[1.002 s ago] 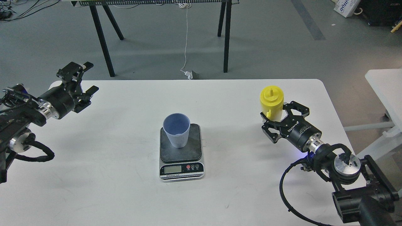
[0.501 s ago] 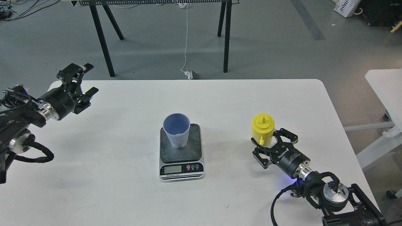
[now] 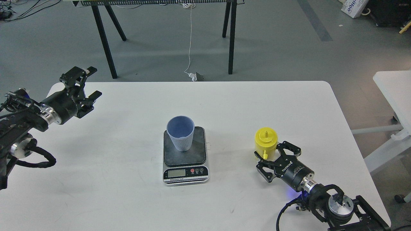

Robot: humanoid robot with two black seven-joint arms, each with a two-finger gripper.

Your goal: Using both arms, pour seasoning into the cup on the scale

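Observation:
The yellow seasoning bottle (image 3: 266, 141) stands upright at the right middle of the white table (image 3: 128, 192), cap hanging at its side, nozzle up. My right gripper (image 3: 274, 156) is shut on its lower body from the near side; I cannot tell whether its base touches the table. The light blue cup (image 3: 180, 133) stands upright on the back left of the scale (image 3: 199, 150), well left of the bottle. My left gripper (image 3: 91, 81) is open and empty above the table's far left corner, far from the cup.
Black trestle legs (image 3: 104, 41) and a white cable (image 3: 190, 45) stand on the floor beyond the table. A second white table (image 3: 393, 86) is at the right. The bottle is well in from the table's edges.
My right gripper has brought the bottle down and toward me, slightly leftward, from the table's right back to its right middle. The left arm shifted only slightly.

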